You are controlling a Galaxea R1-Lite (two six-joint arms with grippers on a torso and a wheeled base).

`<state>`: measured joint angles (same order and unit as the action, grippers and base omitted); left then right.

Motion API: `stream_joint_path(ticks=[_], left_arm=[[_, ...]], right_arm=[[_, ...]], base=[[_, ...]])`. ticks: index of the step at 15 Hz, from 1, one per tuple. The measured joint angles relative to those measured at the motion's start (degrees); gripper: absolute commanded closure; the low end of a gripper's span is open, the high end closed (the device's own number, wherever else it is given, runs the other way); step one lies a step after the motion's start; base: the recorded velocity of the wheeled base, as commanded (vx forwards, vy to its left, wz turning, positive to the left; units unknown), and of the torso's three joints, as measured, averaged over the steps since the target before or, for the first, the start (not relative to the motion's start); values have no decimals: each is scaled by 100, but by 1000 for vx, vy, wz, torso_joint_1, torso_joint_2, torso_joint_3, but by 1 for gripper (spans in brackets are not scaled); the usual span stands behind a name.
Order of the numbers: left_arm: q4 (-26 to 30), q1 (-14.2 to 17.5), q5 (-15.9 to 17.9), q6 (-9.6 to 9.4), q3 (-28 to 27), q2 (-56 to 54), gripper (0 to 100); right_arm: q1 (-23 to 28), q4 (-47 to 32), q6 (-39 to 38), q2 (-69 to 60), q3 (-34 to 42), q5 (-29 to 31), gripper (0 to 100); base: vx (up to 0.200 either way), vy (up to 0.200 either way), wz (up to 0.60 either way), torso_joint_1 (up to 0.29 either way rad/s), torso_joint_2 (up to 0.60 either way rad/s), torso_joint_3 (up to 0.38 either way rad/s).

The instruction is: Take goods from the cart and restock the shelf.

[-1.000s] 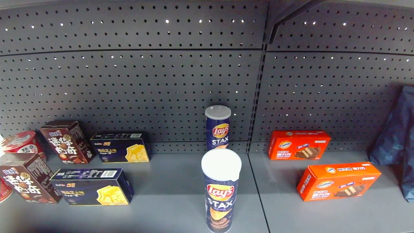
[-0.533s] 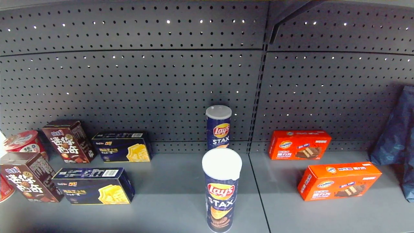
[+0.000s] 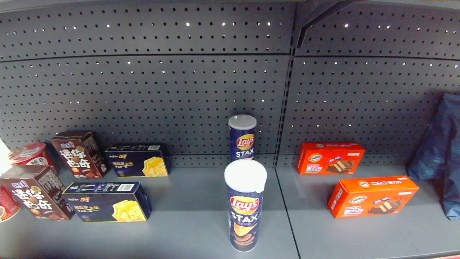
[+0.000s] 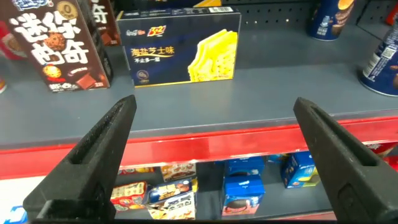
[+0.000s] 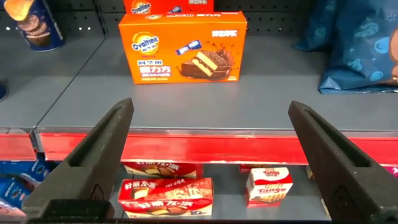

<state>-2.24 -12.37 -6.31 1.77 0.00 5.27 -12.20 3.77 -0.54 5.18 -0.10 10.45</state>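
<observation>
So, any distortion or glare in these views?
Head view: the pegboard seams bow, fisheye-like, light shines through its holes, and the front can's lid glares white. Wrist views: even light; left gripper and right gripper look dark.

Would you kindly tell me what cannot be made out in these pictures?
Rear can, head view: base hidden behind the front can.
Front red cup, head view: cut by the left edge.
Blue bag, head view: cut by the right edge.
Rear lower boxes, right wrist view: tops hidden by the red shelf lip.
</observation>
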Motion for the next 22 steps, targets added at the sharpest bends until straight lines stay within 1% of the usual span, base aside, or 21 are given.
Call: stream_joint_path(ticks=[15, 18, 22], left_arm=[[-2, -2, 0, 15, 0, 0, 0], [-2, 0, 0, 4, 0, 0, 0], [-2, -2, 0, 12, 0, 0, 0]], right_arm=[[0, 0, -17, 0, -1, -5, 0], [5, 0, -4, 0, -1, -145, 0], [-2, 0, -12, 0, -1, -150, 0]], base=[[0, 0, 0, 0, 0, 0], [0, 0, 0, 0, 0, 0], [0, 0, 0, 0, 0, 0]])
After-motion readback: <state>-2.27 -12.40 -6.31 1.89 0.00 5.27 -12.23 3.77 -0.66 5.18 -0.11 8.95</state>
